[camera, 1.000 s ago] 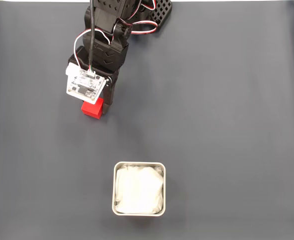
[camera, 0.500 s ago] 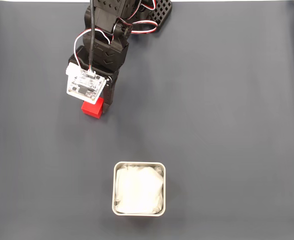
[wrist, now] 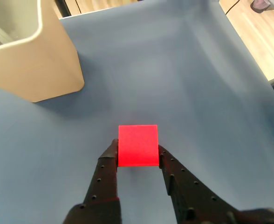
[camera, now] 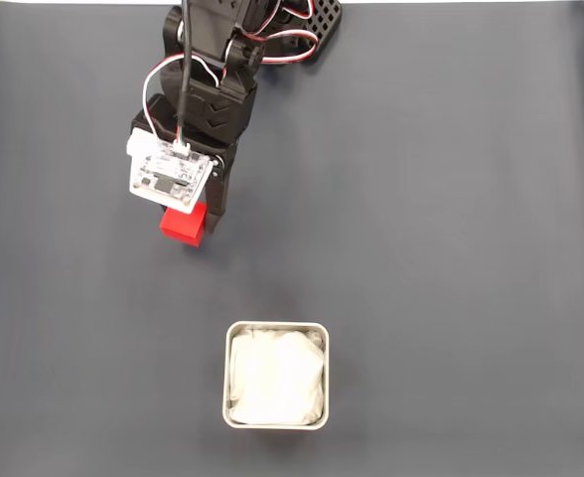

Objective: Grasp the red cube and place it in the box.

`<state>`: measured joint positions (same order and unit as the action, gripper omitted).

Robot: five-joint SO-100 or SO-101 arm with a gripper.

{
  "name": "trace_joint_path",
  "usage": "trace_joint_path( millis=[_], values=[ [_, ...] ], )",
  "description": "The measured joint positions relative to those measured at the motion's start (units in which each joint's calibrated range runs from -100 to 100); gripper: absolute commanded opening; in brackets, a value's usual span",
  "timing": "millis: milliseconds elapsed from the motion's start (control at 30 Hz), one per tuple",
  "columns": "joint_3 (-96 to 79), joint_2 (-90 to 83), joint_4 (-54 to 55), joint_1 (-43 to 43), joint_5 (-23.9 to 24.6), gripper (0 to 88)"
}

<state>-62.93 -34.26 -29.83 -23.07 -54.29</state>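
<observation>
The small bright red matte cube [wrist: 137, 145] sits between my two black fingers [wrist: 110, 161], one pressed to each side face, so my hand [wrist: 137, 156] is clenched on it. I hold it by opposite flat sides because that is the surest grip on so plain a shape, and its front half sticks out past my fingertips. In the fixed view the red cube [camera: 181, 226] shows just below the white circuit board [camera: 169, 179] mounted on my wrist, in the upper left part of the scene; whether it is touching the bench or slightly lifted I cannot tell from either picture.

The square white box with rounded corners and wrinkly white lining [camera: 276, 329] stands well apart from the cube, lower in the fixed view and a little to the right. In the wrist view its pale outer wall [wrist: 32, 60] rises at the far left, so I judge it is ahead of me and off to one side.

The dark grey bench [camera: 451, 248] lies bare between cube and box, with open room all round. I judge the grasp is made and the carry is the step in hand: I need to lift high enough to clear the box's thin rim before I come over it. The light wooden floor beyond the bench's edge [wrist: 263, 42] shows at the far right of the wrist view, well away from my path.
</observation>
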Motion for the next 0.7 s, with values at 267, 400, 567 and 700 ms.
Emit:
trace_joint_path(
  millis=[267, 400, 567, 700],
  values=[
    [6.5, -0.5, -3.5, 2.2, 0.2, 5.8],
    [9.0, -0.5, -4.2, 3.3, 0.2, 5.9],
    [12.6, -0.5, -6.1, 4.8, 0.2, 6.0],
    [15.4, -0.5, -6.8, 5.9, 0.2, 6.1]
  ],
)
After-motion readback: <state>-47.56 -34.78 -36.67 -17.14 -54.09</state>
